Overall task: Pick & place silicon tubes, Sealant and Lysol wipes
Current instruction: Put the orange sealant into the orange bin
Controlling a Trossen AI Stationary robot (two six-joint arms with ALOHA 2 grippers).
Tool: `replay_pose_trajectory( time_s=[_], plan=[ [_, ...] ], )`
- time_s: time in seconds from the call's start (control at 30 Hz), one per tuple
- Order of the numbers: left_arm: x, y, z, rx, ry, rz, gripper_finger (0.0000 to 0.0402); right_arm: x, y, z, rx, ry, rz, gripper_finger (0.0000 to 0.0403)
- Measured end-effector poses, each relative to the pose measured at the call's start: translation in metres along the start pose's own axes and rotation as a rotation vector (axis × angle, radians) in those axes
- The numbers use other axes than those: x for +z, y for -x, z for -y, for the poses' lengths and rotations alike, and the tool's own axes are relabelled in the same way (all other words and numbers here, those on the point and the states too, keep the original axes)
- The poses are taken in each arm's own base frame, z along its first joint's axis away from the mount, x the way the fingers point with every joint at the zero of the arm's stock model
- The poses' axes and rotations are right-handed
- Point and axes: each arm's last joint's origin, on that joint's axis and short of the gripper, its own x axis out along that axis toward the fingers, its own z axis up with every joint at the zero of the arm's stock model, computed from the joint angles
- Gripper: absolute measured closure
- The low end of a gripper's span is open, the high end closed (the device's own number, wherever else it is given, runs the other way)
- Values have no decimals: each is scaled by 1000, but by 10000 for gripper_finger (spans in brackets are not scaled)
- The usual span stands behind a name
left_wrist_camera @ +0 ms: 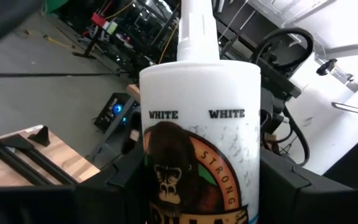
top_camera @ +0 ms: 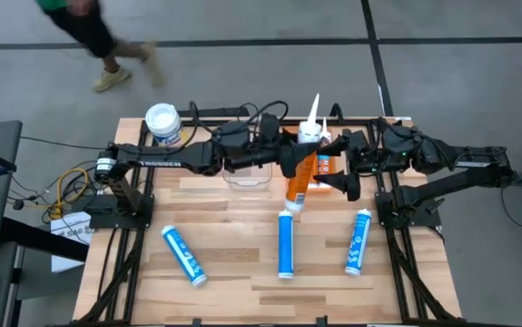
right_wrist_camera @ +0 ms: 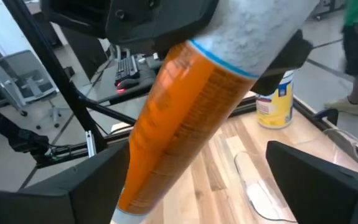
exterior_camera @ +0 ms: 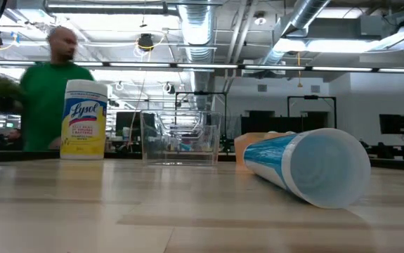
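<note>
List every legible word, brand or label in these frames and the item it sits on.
"Lysol": on the Lysol wipes; the smaller print under it is too blurred to read.
"WHITE", printed twice, and "STRONG": on the orange sealant tube held in the left gripper.
Blue tubes: print unreadable.

Lysol wipes (top_camera: 162,123) left of clear bin (top_camera: 247,173)
</note>
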Motion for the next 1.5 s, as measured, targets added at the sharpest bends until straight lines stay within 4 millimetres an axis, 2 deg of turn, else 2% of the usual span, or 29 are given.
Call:
replay_pose_trajectory(
  time_s=[0.27, 0.93, 1.07, 1.3, 1.5],
  plan=[
    [4, 0, 2, -21, -24, 37, 207, 0, -5, 0, 0, 27, -4, 69],
    [5, 0, 2, -26, -35, 35, 207, 3, -44, 3, 18, 7, 60, 76],
    [4, 0, 1, -17, -37, 26, 207, 3, -44, 6, 9, -18, 60, 106],
    [3, 0, 1, -24, -64, 16, 193, 3, -44, 8, 8, -72, 60, 209],
    [3, 0, 2, -24, -57, 15, 181, 3, -44, 8, -4, -63, 61, 211]
  ],
)
